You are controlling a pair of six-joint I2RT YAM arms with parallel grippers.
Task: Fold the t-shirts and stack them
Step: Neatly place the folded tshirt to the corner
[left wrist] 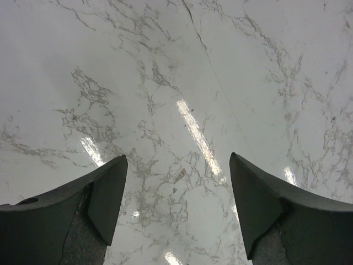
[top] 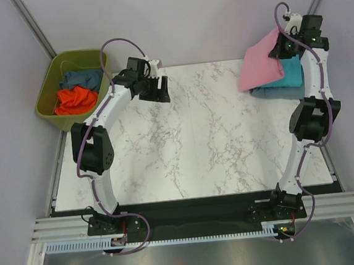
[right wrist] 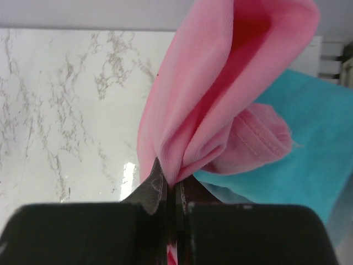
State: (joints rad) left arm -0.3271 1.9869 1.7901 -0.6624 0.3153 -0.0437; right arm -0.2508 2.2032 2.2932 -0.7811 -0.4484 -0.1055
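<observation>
The white marble-patterned table [top: 191, 150] spreads out from the two arm bases. Over its far left part hangs the left pincer [left wrist: 177, 157], its two dark fingers spread wide and released, with only marble showing between them.

At the table's far right corner the right pincer [right wrist: 170, 179] is clenched tight on a fold of the light pink cloth t-shirt [right wrist: 215, 105], which is pinched right at the fingertips. The pink shirt is folded into a flat, roughly rectangular panel, lifted and tilted. Its lower edge drapes over the folded turquoise cloth t-shirt [top: 288, 73] lying flat on that corner.

In the wrist view the pink layers open like a pocket above the grip, and a hemmed sleeve bulges right against the turquoise cloth. A darker strip shows under the turquoise shirt's near edge; it may be shadow or another garment.

Beyond the far left corner stands an olive-green plastic tub [top: 46, 95]. It holds a crumpled orange t-shirt [top: 75, 101] and, behind that, a crumpled slate blue t-shirt [top: 80, 77].
</observation>
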